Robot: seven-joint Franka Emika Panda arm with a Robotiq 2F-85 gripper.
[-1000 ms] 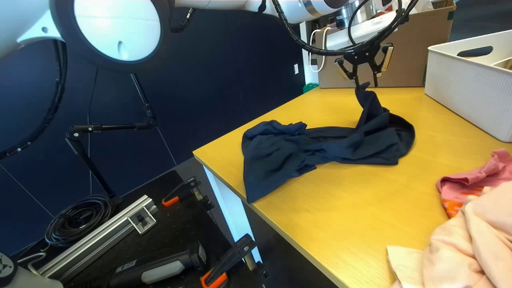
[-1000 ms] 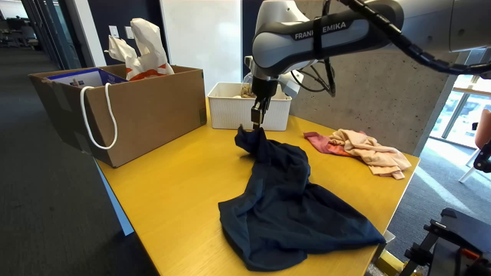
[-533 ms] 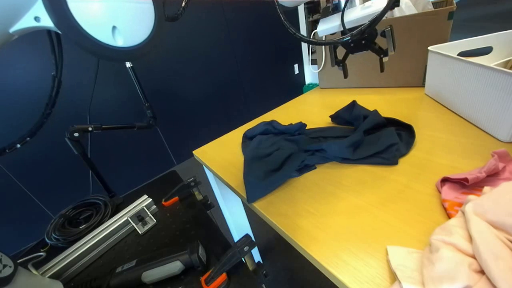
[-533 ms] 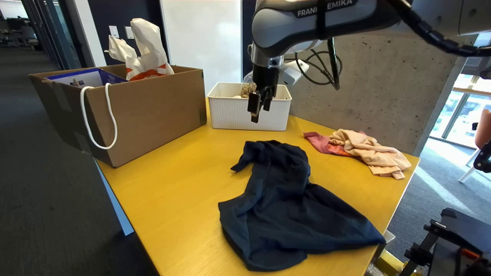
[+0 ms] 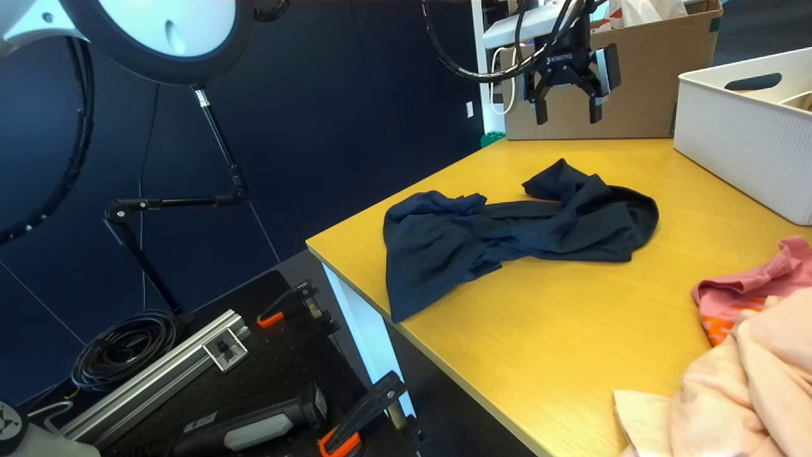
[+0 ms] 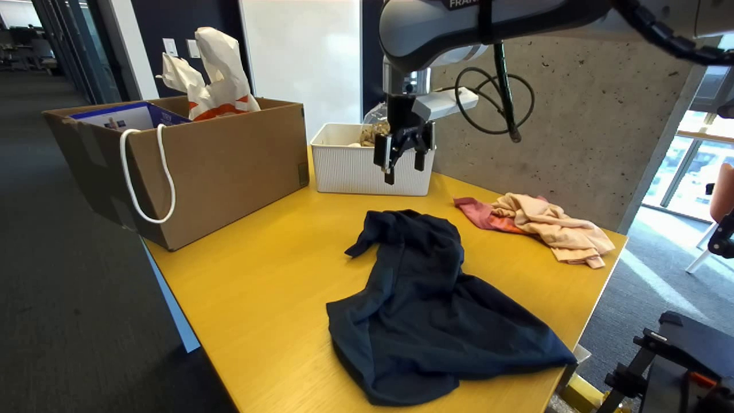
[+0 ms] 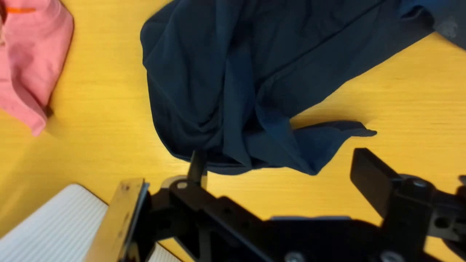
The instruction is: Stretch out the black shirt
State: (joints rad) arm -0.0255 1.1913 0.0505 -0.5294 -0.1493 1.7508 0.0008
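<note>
In an exterior view, the black shirt (image 6: 427,321) sprawls from the bottom centre of the frame, its broad part nearest and fairly flat on the yellow surface (image 6: 275,275). It should handle as light, limp cloth, hard to damage, folding rather than sliding if pushed. Farther back, at mid-frame, it lies bunched; the loose corner (image 6: 365,240) poking left looks the best hold. Beyond, the tool (image 6: 405,170) hangs clear of the cloth, jaws apart, grasping nothing, before a ribbed white bin (image 6: 342,168).
</note>
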